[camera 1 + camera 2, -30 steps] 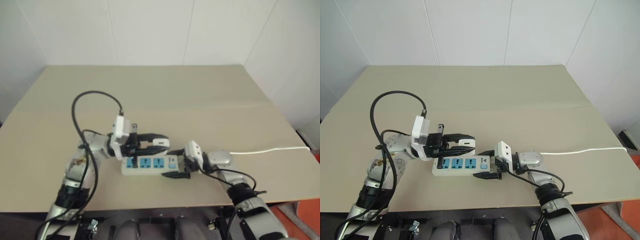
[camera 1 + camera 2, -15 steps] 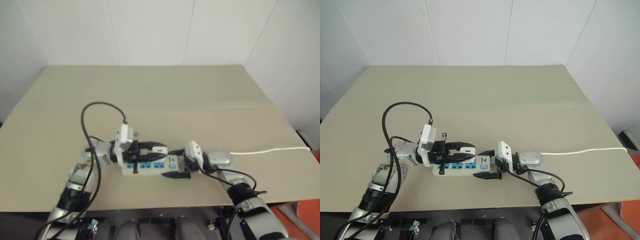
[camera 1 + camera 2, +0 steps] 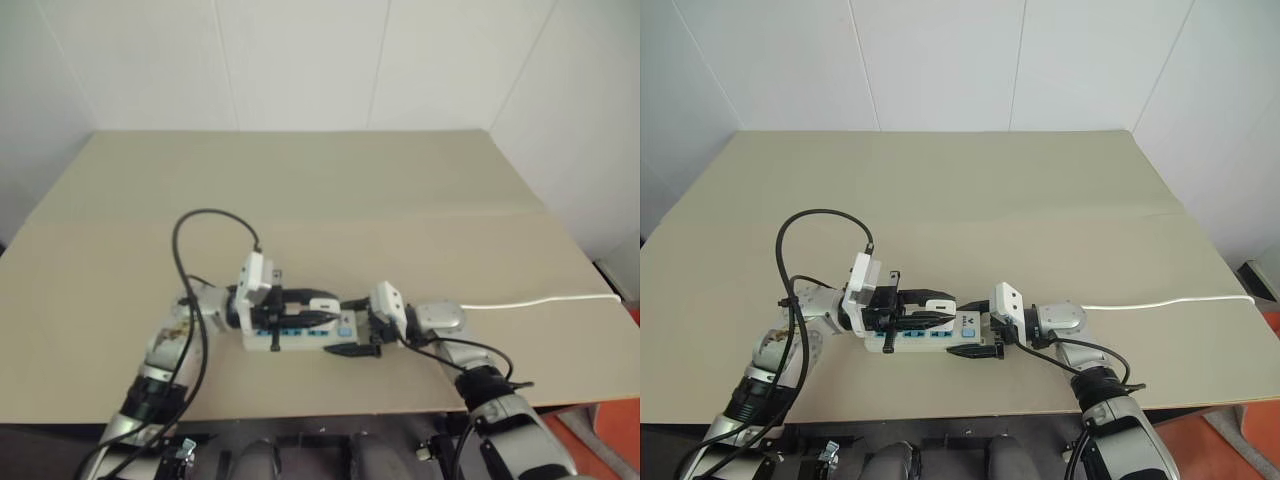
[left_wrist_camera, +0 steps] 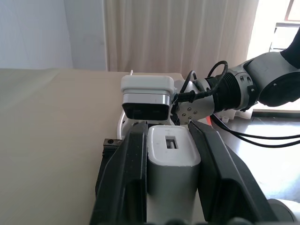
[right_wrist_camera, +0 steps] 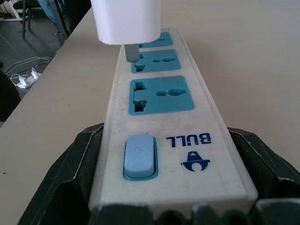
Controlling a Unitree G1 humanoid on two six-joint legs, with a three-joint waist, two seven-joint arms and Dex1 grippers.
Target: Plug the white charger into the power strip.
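1. R gripper (image 3: 978,338) clamps the switch end of the strip (image 5: 159,101) between wide-set fingers; strip's near edge cut off in right wrist view.
2. Charger (image 5: 125,19) sits over the middle socket, a prong at its slot; depth hard to tell, top cut off.
3. L gripper (image 4: 168,154) pinches the charger; far sockets hidden under it.
4. Cord (image 3: 540,299) runs off the table (image 3: 970,190) edge.

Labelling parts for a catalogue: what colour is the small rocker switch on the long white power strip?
Light blue; the small rocker switch shows best in the right wrist view.
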